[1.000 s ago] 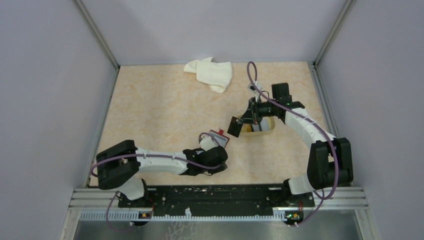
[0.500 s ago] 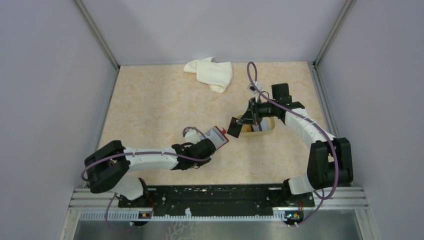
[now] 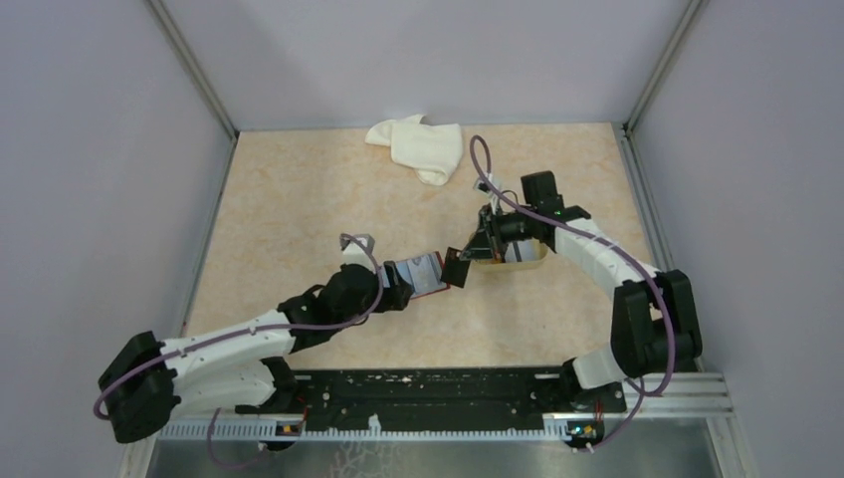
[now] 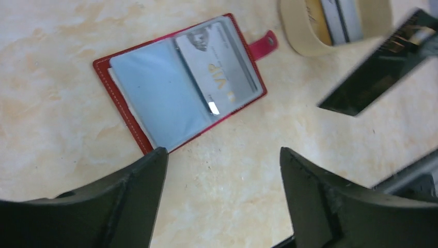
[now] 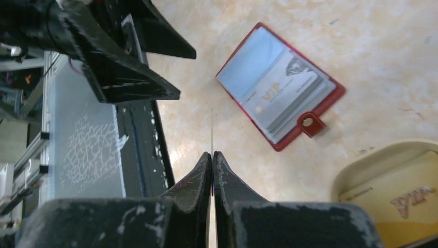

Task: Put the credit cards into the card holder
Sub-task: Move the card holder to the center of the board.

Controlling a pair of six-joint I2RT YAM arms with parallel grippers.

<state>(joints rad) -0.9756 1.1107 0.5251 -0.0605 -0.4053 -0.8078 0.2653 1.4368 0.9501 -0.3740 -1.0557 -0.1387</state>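
The left end effector (image 4: pixel 222 157) hangs wide open and empty just beside the card holder (image 4: pixel 155 98), which lies unfolded on the worktop (image 4: pixel 57 46) with 1 silver card (image 4: pixel 217 62) in a sleeve. Further right, the right end effector (image 5: pixel 212 155) is clamped on a dark card (image 4: pixel 379 67), near the beige tray (image 4: pixel 302 44). The step in hand appears to be delivering that card. Next, its edge must line up with a free sleeve and slide in.

Left arm (image 3: pixel 239 344) stretches low from its base at 7 o'clock toward the centre. The left gripper (image 3: pixel 401 289) has its jaws spread wide. Right arm (image 3: pixel 617 264) rises from 5 o'clock, elbow bent, reaching toward 10 o'clock. The right gripper (image 3: pixel 476 244) is pinched tight on a card (image 3: pixel 457 270).
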